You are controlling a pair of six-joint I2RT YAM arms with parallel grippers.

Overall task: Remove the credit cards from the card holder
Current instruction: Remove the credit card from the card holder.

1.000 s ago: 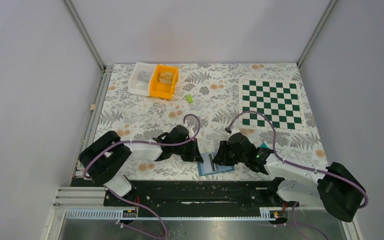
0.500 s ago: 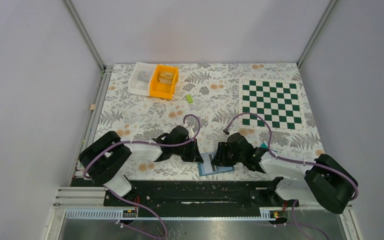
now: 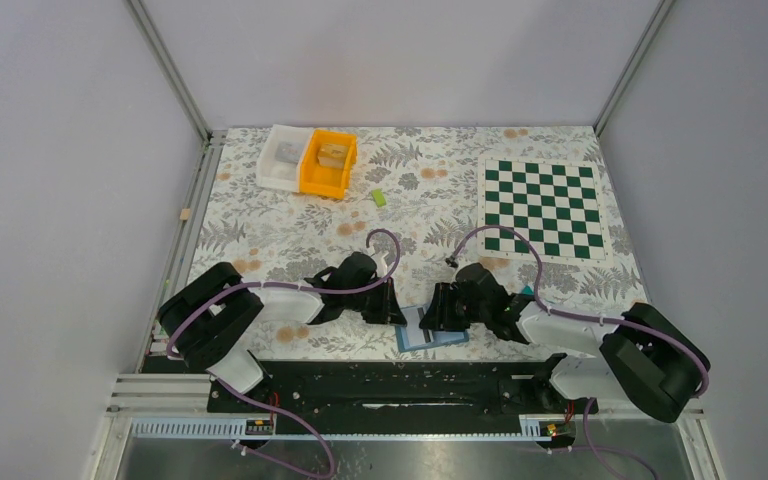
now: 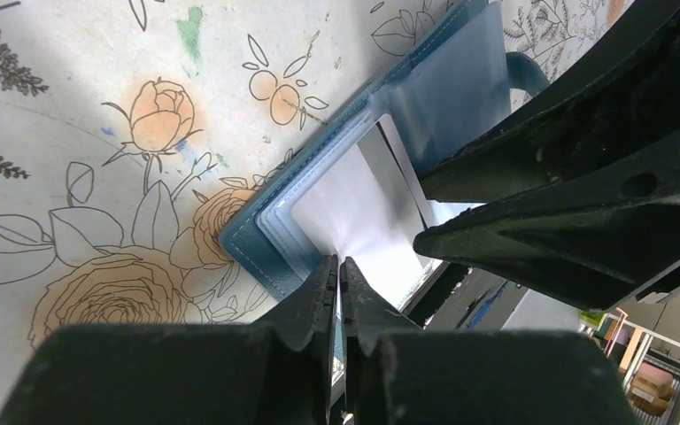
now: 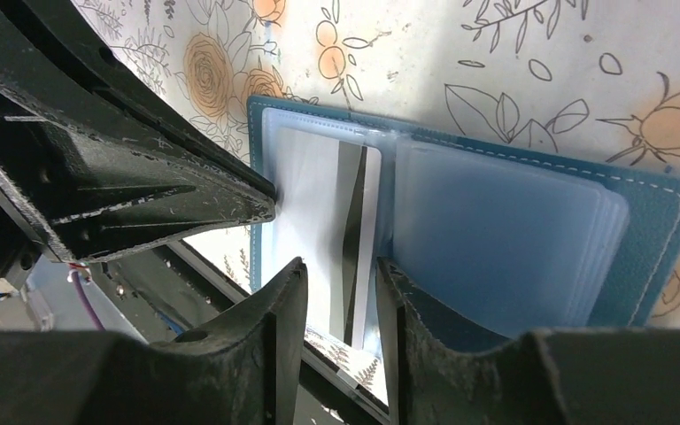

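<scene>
The blue card holder point(image 3: 448, 338) lies open at the table's near edge, its clear sleeves up point(image 4: 250, 241) point(image 5: 655, 208). A white card with a dark stripe point(image 5: 319, 208) sits in the left sleeve and also shows in the left wrist view point(image 4: 354, 212). My left gripper point(image 3: 392, 308) point(image 4: 338, 262) is shut, its tips at the holder's left edge. My right gripper point(image 3: 436, 312) point(image 5: 340, 270) is open a little, its fingers on either side of the card's near end. A teal-green card point(image 3: 528, 291) lies on the table beside the right arm, partly hidden.
A white bin point(image 3: 282, 157) and an orange bin point(image 3: 328, 163) stand at the back left, with a small lime-green block point(image 3: 379, 197) near them. A chessboard mat point(image 3: 541, 208) lies at the back right. The black base rail point(image 3: 400, 385) runs just below the holder.
My right arm has folded in and its gripper has edged slightly left over the holder. The left arm and the holder have not moved.
</scene>
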